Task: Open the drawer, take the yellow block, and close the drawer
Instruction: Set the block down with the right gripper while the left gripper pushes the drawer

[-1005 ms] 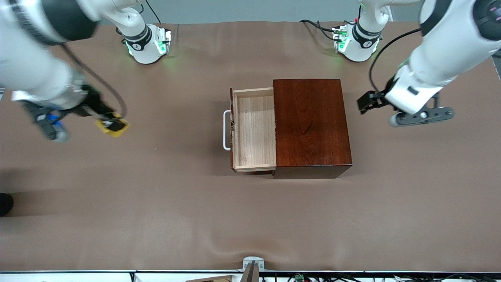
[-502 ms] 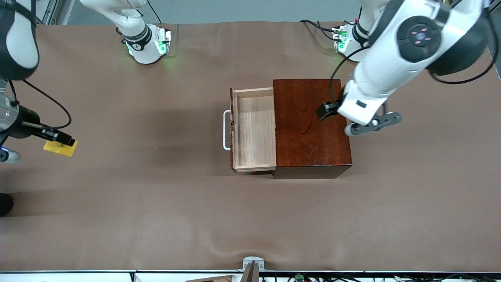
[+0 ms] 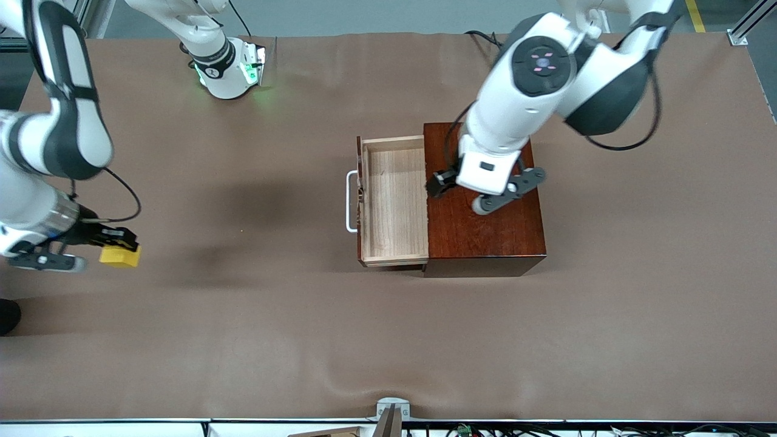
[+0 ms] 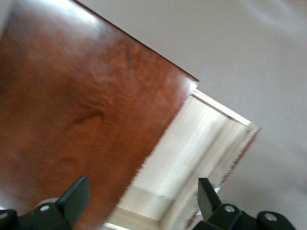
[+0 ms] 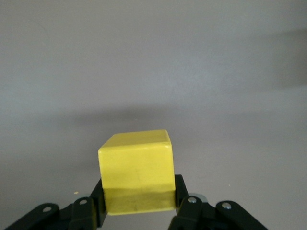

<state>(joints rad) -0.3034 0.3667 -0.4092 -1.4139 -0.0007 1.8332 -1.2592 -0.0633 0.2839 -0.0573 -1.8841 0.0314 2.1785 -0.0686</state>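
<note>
The drawer (image 3: 394,200) is pulled out of the dark reddish-brown box (image 3: 485,237), its white loop handle (image 3: 350,201) toward the right arm's end; the tray shows empty. My left gripper (image 3: 438,182) is open over the box top, at the edge where the drawer comes out. In the left wrist view its gripper (image 4: 142,191) spans the box (image 4: 72,110) and the drawer (image 4: 192,148). My right gripper (image 3: 123,247) is shut on the yellow block (image 3: 119,257), over the tablecloth at the right arm's end. In the right wrist view the gripper (image 5: 138,199) grips the block (image 5: 135,163) by two sides.
The brown tablecloth (image 3: 243,334) covers the whole table. The right arm's base (image 3: 227,70) stands along the table's edge farthest from the front camera. A small metal bracket (image 3: 391,413) sits at the edge nearest that camera. A dark object (image 3: 9,315) shows past the right arm's end.
My left arm has swung from beside the box to over its top, toward the drawer. My right gripper has carried the yellow block away from the drawer, toward the right arm's end.
</note>
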